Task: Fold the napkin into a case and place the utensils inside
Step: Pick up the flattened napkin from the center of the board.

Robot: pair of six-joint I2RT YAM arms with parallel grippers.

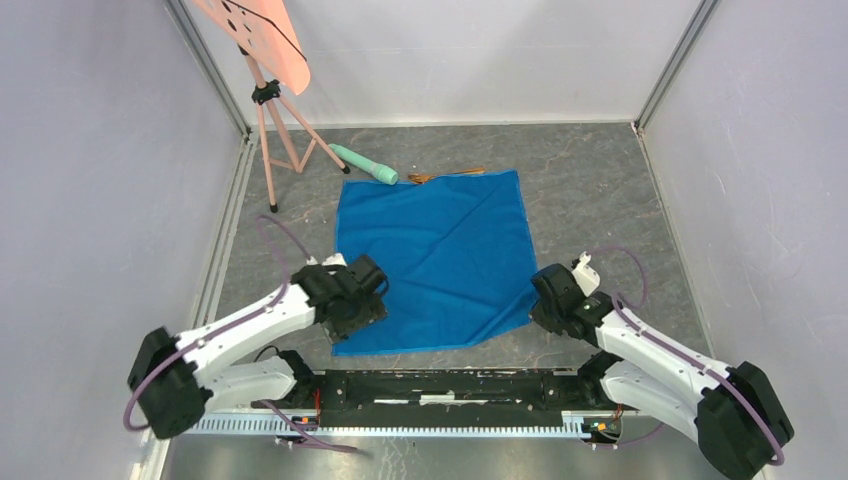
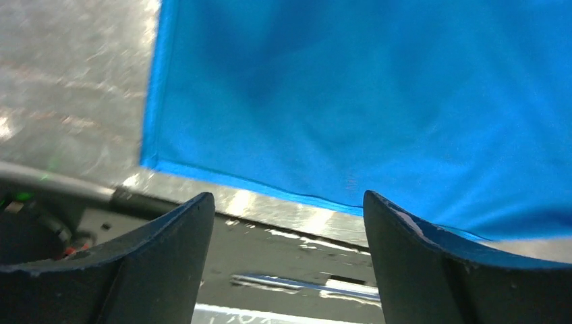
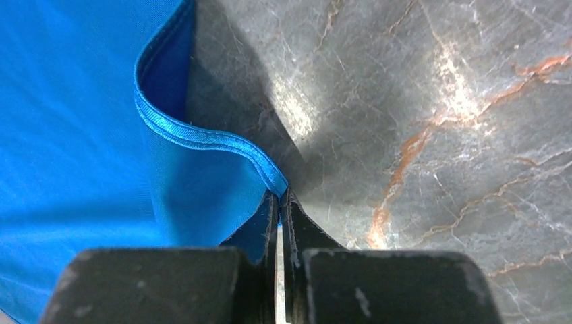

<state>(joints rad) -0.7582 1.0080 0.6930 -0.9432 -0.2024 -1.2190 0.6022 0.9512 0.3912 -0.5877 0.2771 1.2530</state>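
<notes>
The bright blue napkin lies spread flat in the middle of the table. My right gripper is shut on the napkin's near right hem, which curls up off the table at the pinch. Over the near left corner of the napkin my left gripper stands open, nothing between its fingers, one fingertip over the cloth's edge. The copper-gold utensils lie just beyond the napkin's far edge.
A mint-green cylinder lies left of the utensils. A pink tripod stand is at the far left corner. The black base rail runs along the near table edge. Grey walls close in on three sides.
</notes>
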